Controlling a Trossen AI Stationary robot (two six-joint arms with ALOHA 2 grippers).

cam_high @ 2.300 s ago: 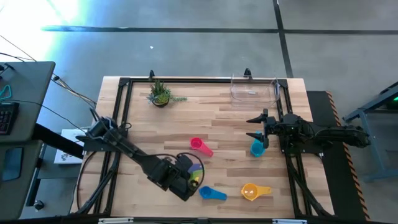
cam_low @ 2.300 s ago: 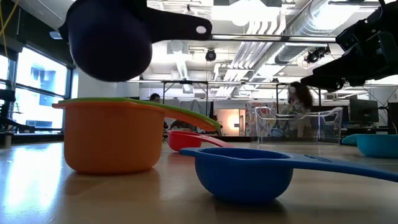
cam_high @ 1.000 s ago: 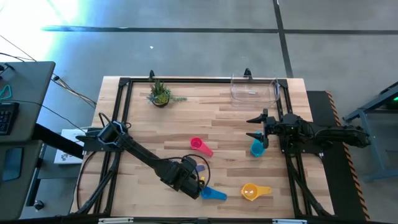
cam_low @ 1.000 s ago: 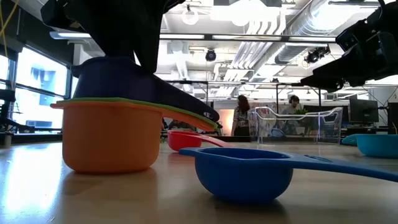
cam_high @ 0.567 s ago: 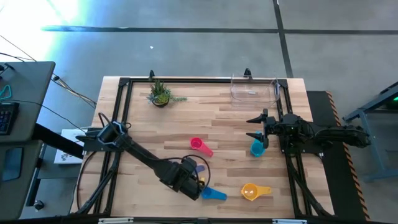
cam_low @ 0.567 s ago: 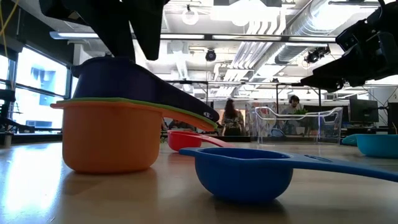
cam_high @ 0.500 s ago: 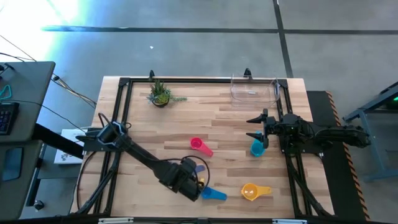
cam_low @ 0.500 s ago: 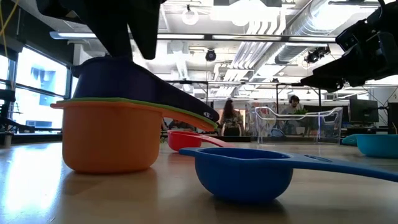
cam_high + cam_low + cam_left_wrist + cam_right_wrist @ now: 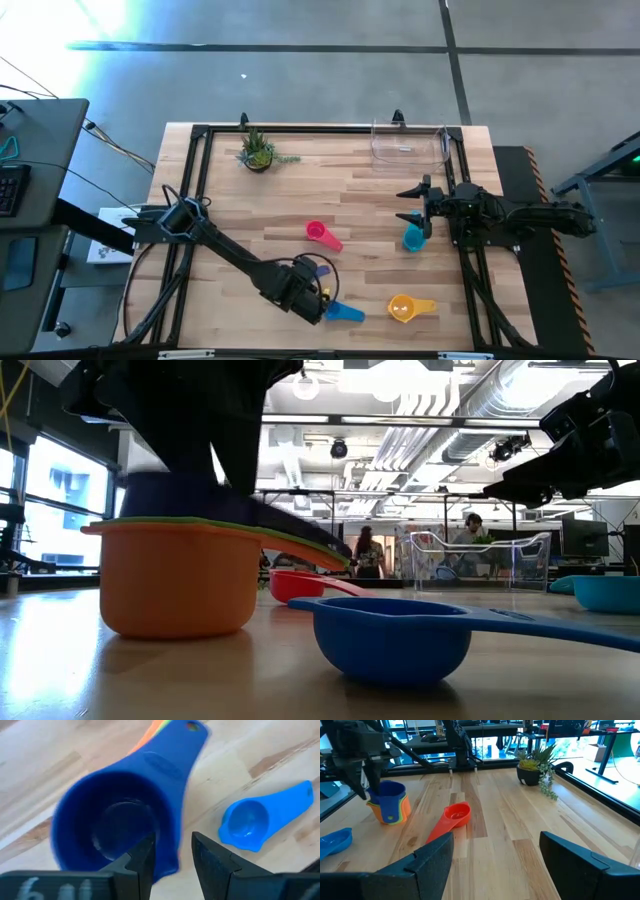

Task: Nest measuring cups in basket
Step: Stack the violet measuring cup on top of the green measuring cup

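A stack of measuring cups [image 9: 318, 278] stands near the table's front middle: orange [image 9: 180, 575] at the bottom, a green rim [image 9: 200, 522] above it, a dark blue cup [image 9: 115, 820] on top. My left gripper [image 9: 172, 857] is open right above it, straddling the top cup's wall. Loose on the wood lie a pink cup [image 9: 322, 235], a light blue cup [image 9: 342, 311], a yellow cup [image 9: 405, 308] and a teal cup [image 9: 412, 238]. My right gripper [image 9: 412, 205] hovers wide open just beyond the teal cup. The clear basket [image 9: 408, 143] stands at the far right. My left gripper comes from above, pointing down, with one finger [image 9: 142, 860] inside the dark blue cup and the other [image 9: 210, 860] outside its wall [image 9: 172, 847]. Whether either finger touches the wall, I cannot tell. The cup rests nested in the stack.
A small potted plant [image 9: 258, 152] stands at the far left. A black metal frame [image 9: 200, 180] runs round the table's edges. The light blue cup [image 9: 255, 820] lies close beside the stack. Bare wood lies between the stack and the basket.
My left gripper lowered the dark blue cup onto the stack, then opened partway. The dark blue cup now sits in the stack. My right arm has kept still.
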